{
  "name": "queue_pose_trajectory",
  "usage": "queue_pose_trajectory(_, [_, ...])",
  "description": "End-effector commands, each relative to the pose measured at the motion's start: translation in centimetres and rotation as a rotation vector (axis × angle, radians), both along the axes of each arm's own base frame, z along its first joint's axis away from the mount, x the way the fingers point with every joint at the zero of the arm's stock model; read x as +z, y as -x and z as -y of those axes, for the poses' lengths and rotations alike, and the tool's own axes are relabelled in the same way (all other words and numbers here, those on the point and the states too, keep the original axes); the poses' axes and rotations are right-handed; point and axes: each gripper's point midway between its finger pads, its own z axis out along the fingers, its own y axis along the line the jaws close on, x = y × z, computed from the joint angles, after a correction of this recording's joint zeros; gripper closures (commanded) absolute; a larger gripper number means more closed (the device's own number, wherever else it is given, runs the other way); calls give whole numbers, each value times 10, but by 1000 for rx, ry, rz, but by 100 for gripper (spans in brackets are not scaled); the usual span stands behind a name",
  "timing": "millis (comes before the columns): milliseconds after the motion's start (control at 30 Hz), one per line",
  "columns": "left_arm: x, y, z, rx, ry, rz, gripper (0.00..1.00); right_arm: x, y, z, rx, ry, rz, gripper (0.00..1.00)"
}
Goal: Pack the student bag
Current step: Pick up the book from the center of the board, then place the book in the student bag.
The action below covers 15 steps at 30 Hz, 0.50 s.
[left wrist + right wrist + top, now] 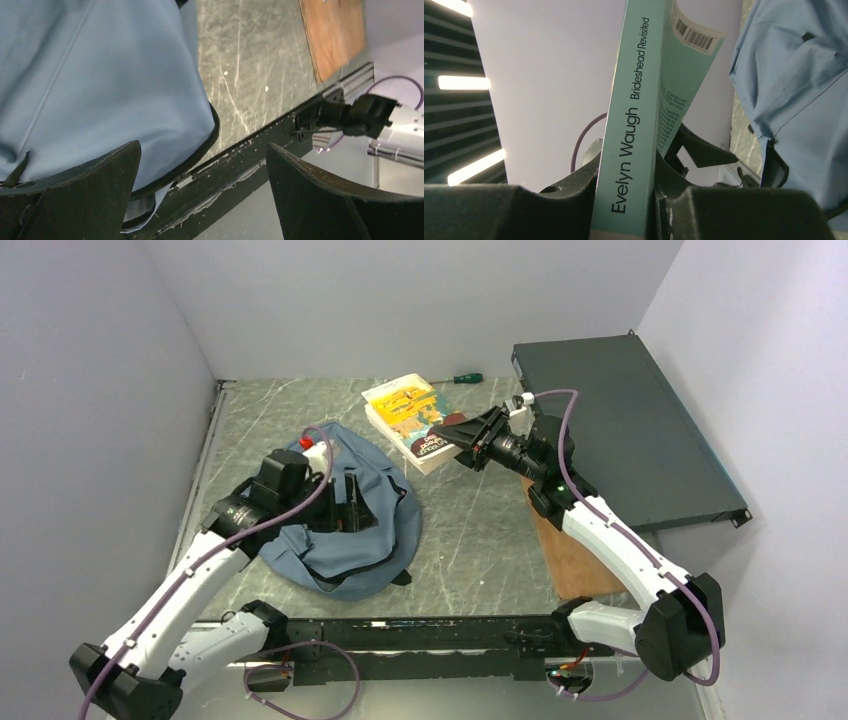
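Note:
The student bag, soft grey-blue fabric, lies flat on the table left of centre. My left gripper hovers over it, open, with nothing between its fingers. In the left wrist view the bag fills the upper left, and its black zipper edge runs past the left gripper. My right gripper is shut on a paperback book with a yellow cover, just right of the bag's top. In the right wrist view the book's teal spine stands clamped in the right gripper, with the bag at the right.
A flat dark grey metal box leans at the back right. A wooden board lies under my right arm. A green-handled screwdriver rests by the back wall. A black rail runs along the near edge.

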Motion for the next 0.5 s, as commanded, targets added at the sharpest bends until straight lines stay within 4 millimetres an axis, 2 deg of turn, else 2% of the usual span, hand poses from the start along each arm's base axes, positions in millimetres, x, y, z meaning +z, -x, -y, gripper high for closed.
queue_pose_trajectory(0, [45, 7, 27, -109, 162, 176, 0, 67, 23, 8, 79, -111, 187, 100])
queue_pose_trajectory(100, [100, 11, 44, -104, 448, 317, 0, 80, 25, 9, 79, -114, 217, 100])
queue_pose_trajectory(233, [167, 7, 42, -18, 769, 451, 0, 103, 30, 11, 64, -148, 268, 100])
queue_pose_trajectory(333, [206, 2, 36, 29, 970, 491, 0, 120, 33, 10, 63, -167, 300, 100])
queue_pose_trajectory(467, [235, -5, 42, 27, 1071, 450, 0, 142, 38, 6, 73, -199, 348, 100])
